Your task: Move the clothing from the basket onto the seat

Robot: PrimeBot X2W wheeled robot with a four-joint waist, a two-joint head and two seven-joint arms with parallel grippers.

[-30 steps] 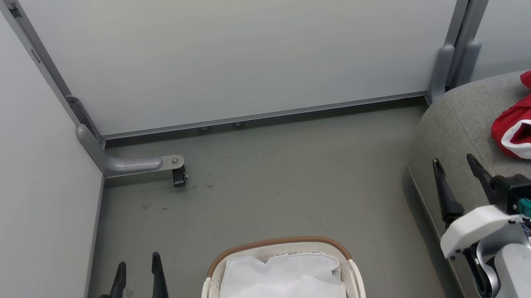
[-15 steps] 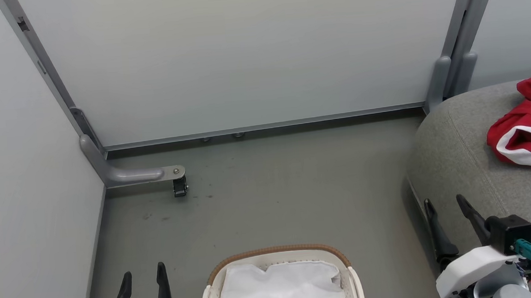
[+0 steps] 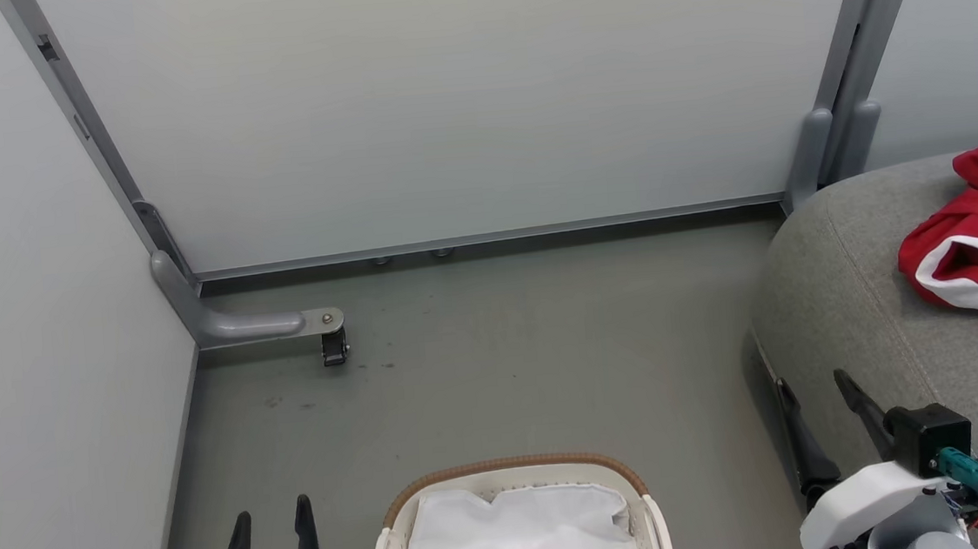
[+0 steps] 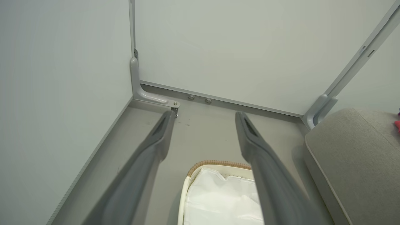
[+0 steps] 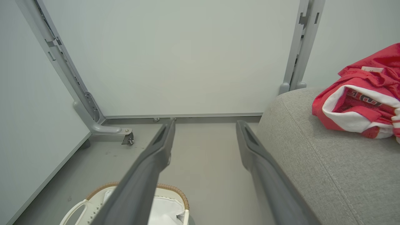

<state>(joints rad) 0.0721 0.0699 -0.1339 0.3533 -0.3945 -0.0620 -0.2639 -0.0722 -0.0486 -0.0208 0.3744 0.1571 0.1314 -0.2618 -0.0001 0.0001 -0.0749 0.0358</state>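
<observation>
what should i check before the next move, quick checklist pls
1. Clothing on the seat: ok, the red pile lies on the grey cushion.
2. Basket emptied: cannot tell, only its white liner shows, and the near end is cut off by the picture edge.
3. Left claw free: ok, open, nothing between its fingers.
4. Right claw free: ok, open and empty.
5. Right claw clear of the seat's edge: cannot tell, it stands right beside the cushion and contact is not visible.
</observation>
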